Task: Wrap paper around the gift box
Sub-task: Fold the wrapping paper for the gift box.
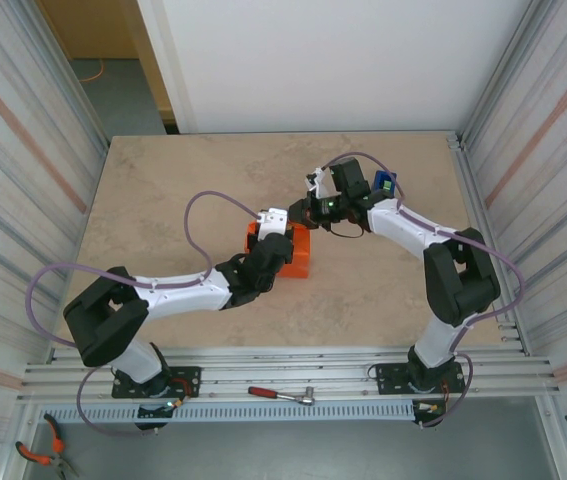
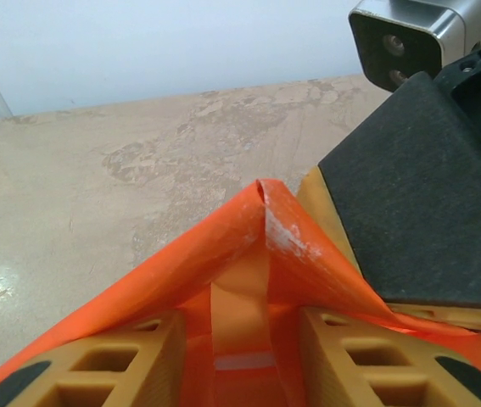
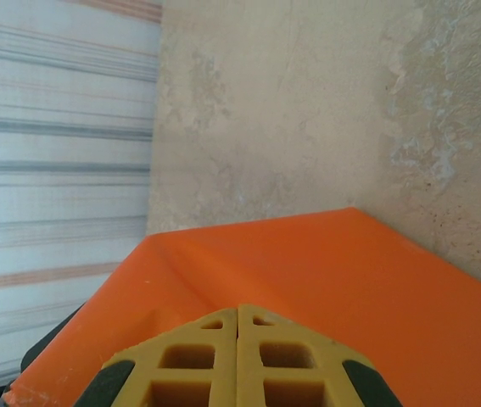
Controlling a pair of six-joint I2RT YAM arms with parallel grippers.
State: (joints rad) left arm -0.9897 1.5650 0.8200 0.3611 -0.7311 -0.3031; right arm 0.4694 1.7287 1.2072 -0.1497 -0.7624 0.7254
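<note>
Between L gripper's (image 2: 240, 320) half-spread jaws, which clamp nothing, a peaked fold of the paper (image 2: 172, 280) stands up, w/ a pale strip (image 2: 244, 362) on it, maybe tape. Gift box sits directly under the tips, fully covered, so unseen. R gripper (image 3: 237, 310), jaws pressed shut, pins the sheet just right of those tips. Probably the end-flap step: R should press firm, L flatten the peak slowly & evenly. Thin sheet could tear or spring back.

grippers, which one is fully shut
The right gripper: its fingers meet with no gap; the left gripper has them apart around the paper fold.
</note>
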